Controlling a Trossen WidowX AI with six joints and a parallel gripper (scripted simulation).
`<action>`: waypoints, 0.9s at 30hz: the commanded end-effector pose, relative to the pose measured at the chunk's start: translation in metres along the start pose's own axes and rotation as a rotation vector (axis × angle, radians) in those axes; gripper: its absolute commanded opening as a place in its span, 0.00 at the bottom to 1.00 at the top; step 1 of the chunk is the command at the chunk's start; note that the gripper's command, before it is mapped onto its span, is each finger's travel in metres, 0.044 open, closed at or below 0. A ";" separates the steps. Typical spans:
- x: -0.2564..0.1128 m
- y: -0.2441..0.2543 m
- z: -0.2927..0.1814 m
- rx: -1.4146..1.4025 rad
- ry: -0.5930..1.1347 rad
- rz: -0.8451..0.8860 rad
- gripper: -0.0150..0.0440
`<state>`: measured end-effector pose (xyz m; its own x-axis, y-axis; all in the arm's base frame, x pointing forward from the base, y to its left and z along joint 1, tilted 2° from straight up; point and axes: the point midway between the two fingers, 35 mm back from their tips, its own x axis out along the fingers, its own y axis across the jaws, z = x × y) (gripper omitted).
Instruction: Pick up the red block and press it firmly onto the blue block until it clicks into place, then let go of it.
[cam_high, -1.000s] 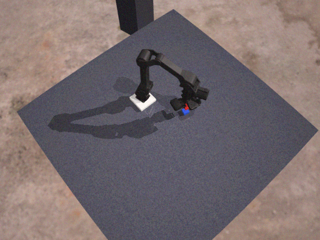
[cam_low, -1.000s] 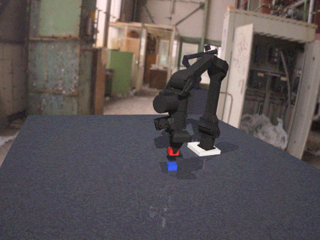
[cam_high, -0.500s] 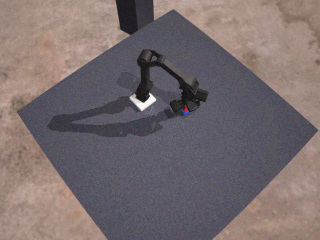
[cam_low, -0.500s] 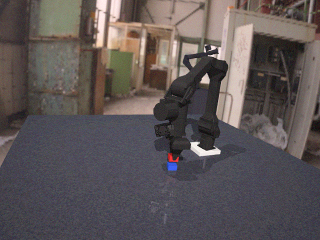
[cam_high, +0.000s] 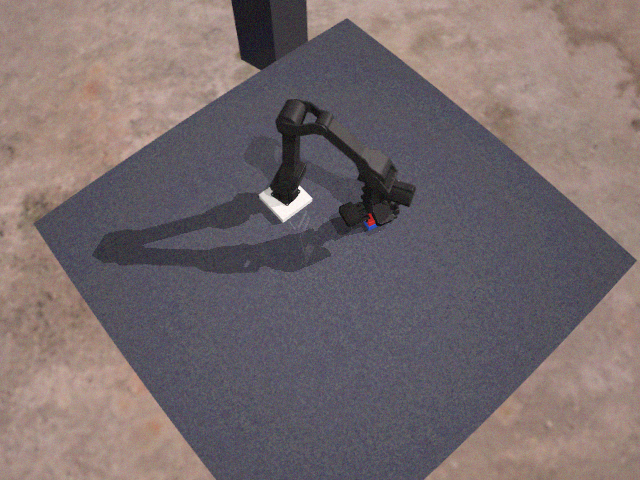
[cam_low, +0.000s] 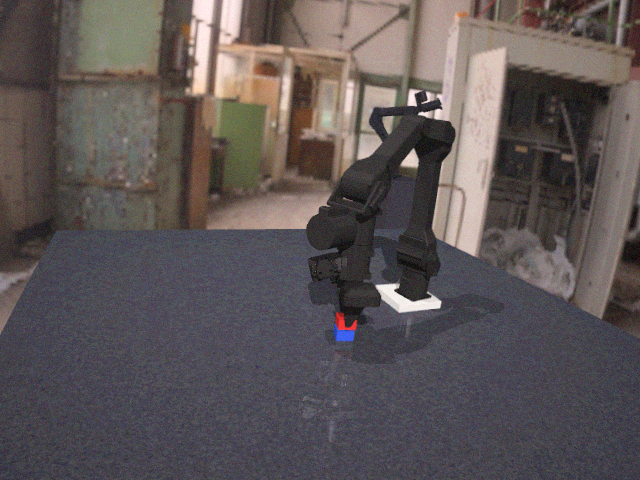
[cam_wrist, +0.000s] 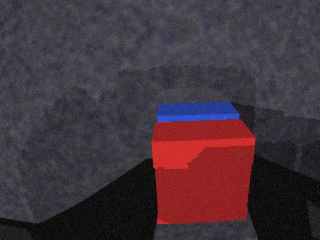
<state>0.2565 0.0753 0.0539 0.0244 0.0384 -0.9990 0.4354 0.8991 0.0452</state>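
Note:
My gripper (cam_low: 347, 320) (cam_wrist: 200, 168) points down and is shut on the red block (cam_high: 370, 220) (cam_low: 339, 324) (cam_wrist: 202, 182), with a black finger on each side of it in the wrist view. The red block is on top of the blue block (cam_high: 370, 226) (cam_low: 344, 335) (cam_wrist: 197, 109), and the exterior view shows no gap between them. The blue block rests on the dark table. In the wrist view only a strip of blue shows past the red block's far edge. The joint itself is hidden there, so I cannot tell whether the blocks are fully locked.
The dark table (cam_high: 330, 361) (cam_low: 155, 387) lies under the arm. The arm's white base plate (cam_high: 283, 212) (cam_low: 413, 304) is left of the blocks in the top view and behind them to the right in the exterior view. A dark pillar (cam_high: 273, 31) stands beyond the table's far edge.

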 end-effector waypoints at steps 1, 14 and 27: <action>0.001 0.000 0.000 0.006 -0.001 0.000 0.25; 0.008 0.000 0.001 0.006 -0.001 0.000 0.25; 0.005 0.000 0.001 0.002 0.000 0.000 0.52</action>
<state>0.2573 0.0749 0.0491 0.0247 0.0384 -0.9990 0.4374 0.8981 0.0453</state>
